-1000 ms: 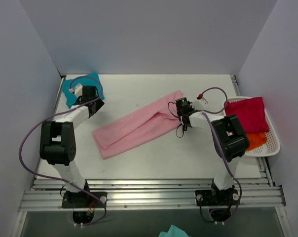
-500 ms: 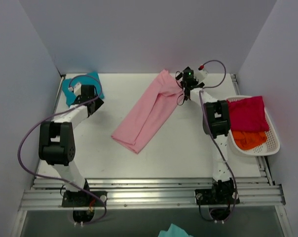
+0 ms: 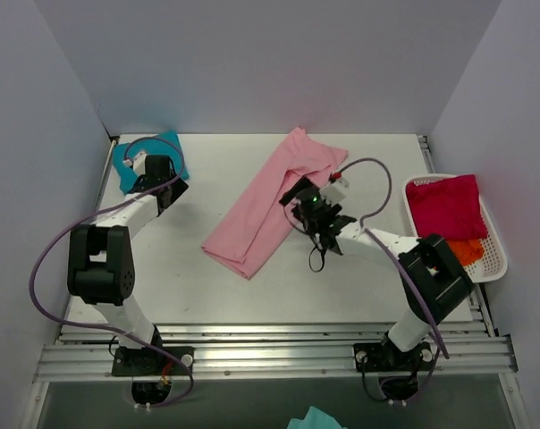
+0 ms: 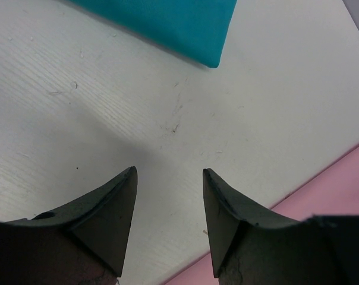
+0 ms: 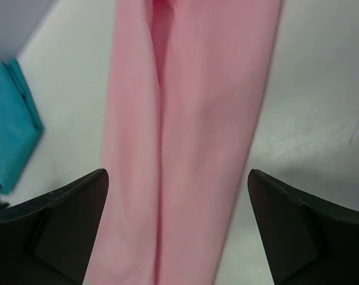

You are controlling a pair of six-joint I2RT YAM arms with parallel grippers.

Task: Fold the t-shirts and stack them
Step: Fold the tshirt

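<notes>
Pink t-shirt [image 3: 272, 204] lies folded long and slanted in the middle, white table [image 3: 252, 295] showing on either side. My right gripper [image 5: 176, 172] hangs wide open above it, holding nothing. My left gripper [image 4: 167, 172] is open a little, empty, near the corner of the teal t-shirt [image 4: 167, 24]. The magenta t-shirt [image 3: 444, 206] and orange t-shirt [image 3: 467, 252] sit in the basket [image 3: 495, 255].

Pink tee [image 3: 270, 201], teal tee [image 3: 169, 145], magenta tee [image 3: 444, 207], orange tee [image 3: 469, 252].

Your right gripper [image 3: 301, 204] let go of the pink t-shirt [image 3: 261, 210] and backed off from 12 o'clock to centre, jaws wide apart. Shirt's far end spread toward 1 o'clock.
</notes>
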